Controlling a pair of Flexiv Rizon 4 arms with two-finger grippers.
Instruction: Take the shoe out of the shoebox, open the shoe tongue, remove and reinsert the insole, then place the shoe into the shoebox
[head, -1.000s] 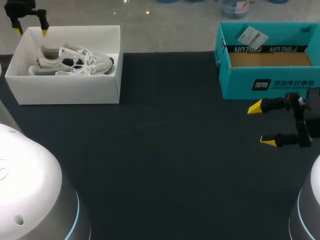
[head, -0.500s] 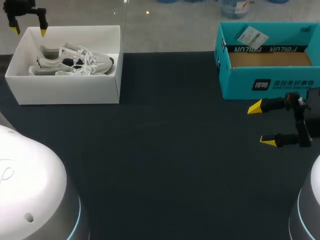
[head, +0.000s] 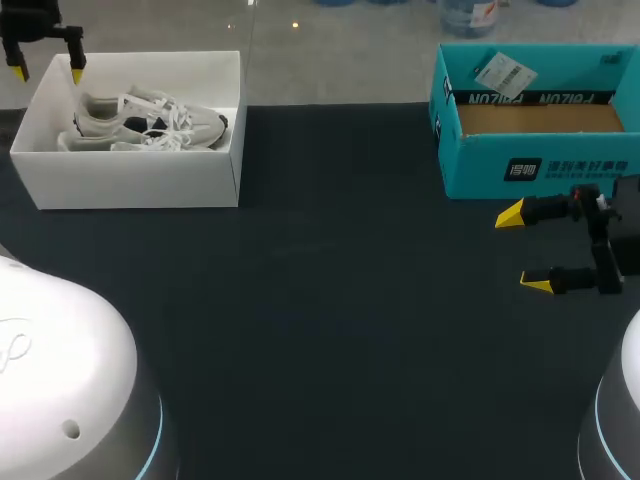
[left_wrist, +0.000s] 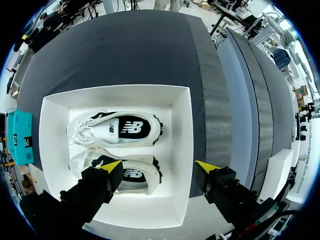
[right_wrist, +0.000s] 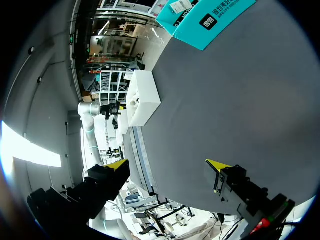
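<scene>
A white shoebox (head: 140, 180) stands at the table's far left and holds a pair of white laced shoes (head: 150, 120). In the left wrist view the two shoes lie side by side, one (left_wrist: 120, 129) farther from my fingers and one (left_wrist: 131, 175) under my left finger. My left gripper (head: 47, 72) hangs open above the box's far left corner, holding nothing. Seen from its own wrist, the left gripper (left_wrist: 159, 166) has one finger over the nearer shoe and the other beyond the box wall (left_wrist: 182, 150). My right gripper (head: 523, 250) is open and empty, high over the table at the right.
A teal cardboard box (head: 540, 165) stands open at the far right, just behind my right gripper, with a brown floor and a paper tag inside. The dark table mat (head: 330, 300) stretches between the two boxes. The right wrist view shows both boxes far ahead: white (right_wrist: 142, 97), teal (right_wrist: 205, 15).
My left gripper has shifted left over the white box's far left corner. The right arm, shoes and boxes have not moved.
</scene>
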